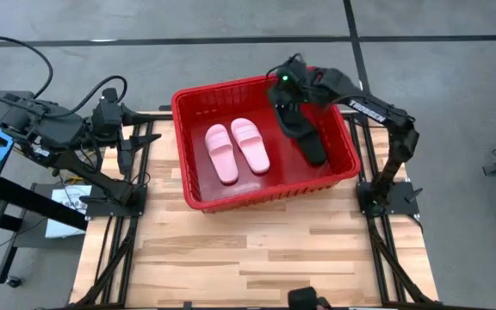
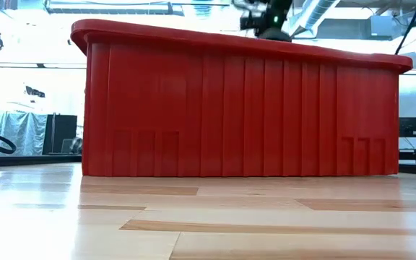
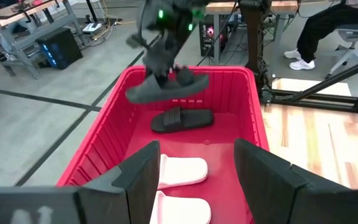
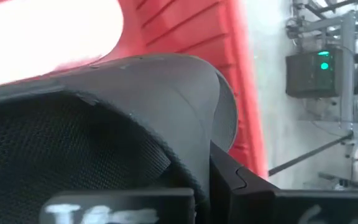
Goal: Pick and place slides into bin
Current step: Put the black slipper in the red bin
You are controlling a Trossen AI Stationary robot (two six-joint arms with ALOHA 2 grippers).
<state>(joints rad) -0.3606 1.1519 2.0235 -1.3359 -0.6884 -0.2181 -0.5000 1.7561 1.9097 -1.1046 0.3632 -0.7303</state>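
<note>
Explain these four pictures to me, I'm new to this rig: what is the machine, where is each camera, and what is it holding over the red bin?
Two dark robot arms work at a wooden table. One camera looks straight down, one sits at table height, and one rides on each wrist. The red bin already holds two pink slides and one black slide. The right end effector is shut on the second black slide, hanging it above the bin. The left end effector waits open beside the bin.

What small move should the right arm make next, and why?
Probably open the right hand to drop the black slide. It hangs above the red bin, over the other black slide, with both pink slides already inside.
</note>
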